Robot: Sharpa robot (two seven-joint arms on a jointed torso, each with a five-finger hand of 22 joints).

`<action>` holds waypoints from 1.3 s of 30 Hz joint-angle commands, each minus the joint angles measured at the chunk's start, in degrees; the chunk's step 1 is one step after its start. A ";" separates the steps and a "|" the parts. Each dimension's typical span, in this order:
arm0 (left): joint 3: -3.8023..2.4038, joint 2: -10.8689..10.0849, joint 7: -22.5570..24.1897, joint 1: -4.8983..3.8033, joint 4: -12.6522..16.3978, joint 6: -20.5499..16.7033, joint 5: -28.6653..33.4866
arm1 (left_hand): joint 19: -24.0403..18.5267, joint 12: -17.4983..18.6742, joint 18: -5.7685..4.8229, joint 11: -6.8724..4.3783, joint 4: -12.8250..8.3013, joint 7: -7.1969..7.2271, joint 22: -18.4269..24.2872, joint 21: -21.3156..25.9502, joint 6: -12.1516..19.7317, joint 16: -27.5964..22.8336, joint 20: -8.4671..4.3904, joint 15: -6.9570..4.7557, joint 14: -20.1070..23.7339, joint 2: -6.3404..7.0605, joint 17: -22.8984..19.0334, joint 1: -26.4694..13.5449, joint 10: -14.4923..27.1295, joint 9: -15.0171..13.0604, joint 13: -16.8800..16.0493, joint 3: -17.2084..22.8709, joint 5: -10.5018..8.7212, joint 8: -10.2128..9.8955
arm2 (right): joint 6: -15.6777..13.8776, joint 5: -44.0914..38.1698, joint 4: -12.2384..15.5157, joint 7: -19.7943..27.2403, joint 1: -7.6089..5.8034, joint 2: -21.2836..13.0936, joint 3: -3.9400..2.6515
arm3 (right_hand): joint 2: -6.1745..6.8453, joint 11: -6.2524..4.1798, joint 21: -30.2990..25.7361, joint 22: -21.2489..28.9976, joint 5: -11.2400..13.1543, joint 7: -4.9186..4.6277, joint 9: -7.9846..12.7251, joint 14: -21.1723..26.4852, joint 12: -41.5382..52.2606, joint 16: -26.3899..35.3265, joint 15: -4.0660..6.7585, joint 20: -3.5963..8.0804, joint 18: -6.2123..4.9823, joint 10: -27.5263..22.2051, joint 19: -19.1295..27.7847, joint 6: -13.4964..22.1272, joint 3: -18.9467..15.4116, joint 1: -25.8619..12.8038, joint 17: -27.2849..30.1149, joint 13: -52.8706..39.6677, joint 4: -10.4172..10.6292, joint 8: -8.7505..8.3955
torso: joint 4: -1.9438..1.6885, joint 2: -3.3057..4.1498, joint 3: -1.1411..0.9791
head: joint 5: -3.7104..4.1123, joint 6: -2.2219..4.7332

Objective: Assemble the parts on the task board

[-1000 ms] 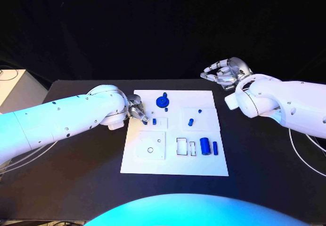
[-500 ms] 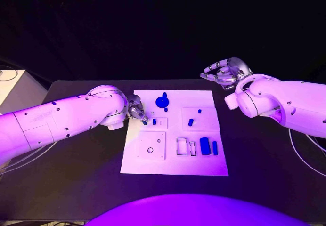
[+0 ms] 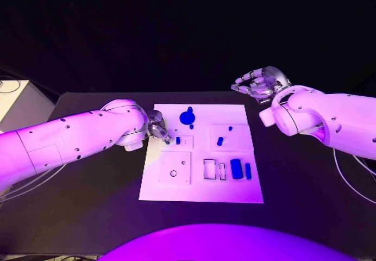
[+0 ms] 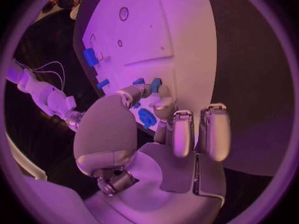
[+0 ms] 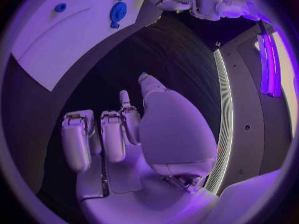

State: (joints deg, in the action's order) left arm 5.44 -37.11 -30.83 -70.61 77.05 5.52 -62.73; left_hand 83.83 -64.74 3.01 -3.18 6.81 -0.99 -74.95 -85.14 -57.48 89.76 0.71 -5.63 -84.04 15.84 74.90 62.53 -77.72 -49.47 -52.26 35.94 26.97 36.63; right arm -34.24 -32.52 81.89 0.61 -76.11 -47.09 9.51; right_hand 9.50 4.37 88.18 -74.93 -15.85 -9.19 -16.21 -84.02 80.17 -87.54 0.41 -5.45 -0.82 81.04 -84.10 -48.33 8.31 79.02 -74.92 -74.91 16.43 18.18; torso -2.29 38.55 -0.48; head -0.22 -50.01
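While unlettered, task board [image 3: 201, 193] bears blue parts [image 3: 236, 168].

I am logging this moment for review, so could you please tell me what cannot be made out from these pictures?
- Head view: the left robot hand is seen small and from above, so its contact with the small blue part is unclear.
- Left wrist view: that blue part is visible by the fingertips; a grip cannot be confirmed.
- Head view: the ring-shaped mark on the task board is too small to identify.
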 commanded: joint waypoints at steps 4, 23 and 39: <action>0.27 0.20 0.00 0.40 0.21 2.09 1.01 | -0.04 -0.26 -0.61 -0.28 0.60 0.77 -4.84 -0.18 -0.83 0.24 -0.32 -0.54 -5.96 -0.18 15.10 -0.57 0.28 0.09 -0.04 -1.21 -0.19 -0.13 | 0.49 -0.19 0.09 0.74 0.03 -0.02 -0.01 | -0.01 -0.07 -0.20 -13.64 -0.07 0.06 0.05 -4.34 -0.34 0.25 -0.36 -0.34 0.28 -0.42 -4.99 0.44 0.28 -0.59 -8.18 -5.32 0.03 0.33 | -0.01 -0.01 0.02 | -0.05 0.01; 0.25 -0.17 -0.30 0.40 -0.19 0.55 0.94 | -0.38 0.58 -0.48 -0.03 6.85 0.49 -4.32 0.20 -0.57 0.24 -0.23 -0.40 -5.96 -0.19 15.10 -1.37 1.19 -0.02 1.01 -9.61 -1.67 -0.46 | 0.30 -0.17 0.07 0.86 0.03 -0.06 -0.01 | 0.03 -0.07 -0.25 -13.60 -0.08 0.06 0.07 -4.32 -0.40 0.28 -0.36 -0.34 0.26 -0.49 -4.96 0.50 0.31 -0.66 -8.12 -5.24 0.02 0.40 | 0.05 -0.01 0.01 | -0.02 0.01; -0.10 -1.19 0.05 0.40 0.64 -2.52 0.98 | -1.16 1.98 -0.19 0.44 9.79 -0.05 -3.08 0.91 0.73 0.24 0.06 -0.04 -5.96 -1.01 15.10 -0.73 2.81 -0.31 3.20 -13.51 -5.09 -0.49 | 0.31 -0.14 -0.02 0.96 0.08 -0.06 -0.01 | 0.05 -0.07 -0.37 -13.52 -0.06 0.06 0.08 -4.32 -0.39 0.29 -0.36 -0.33 0.23 -0.48 -4.91 0.52 0.30 -0.73 -8.10 -5.24 0.03 0.42 | 0.03 0.00 0.01 | 0.09 0.01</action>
State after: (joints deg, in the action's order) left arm 5.38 -38.28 -30.90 -70.24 77.49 3.93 -62.06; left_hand 83.11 -63.02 3.02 -2.77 16.61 -1.23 -74.93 -84.43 -56.79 89.76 0.62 -5.62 -84.04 15.36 74.90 61.84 -75.45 -49.72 -49.03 22.68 22.00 36.39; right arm -34.29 -32.51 81.82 0.75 -76.08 -47.14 9.51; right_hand 9.51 4.37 88.18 -74.90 -15.85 -9.19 -16.22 -84.02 79.97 -87.54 0.42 -5.45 -0.81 81.04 -84.10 -48.33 8.31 79.02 -74.91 -74.94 16.43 18.39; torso -2.22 38.52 -0.47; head -0.15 -50.00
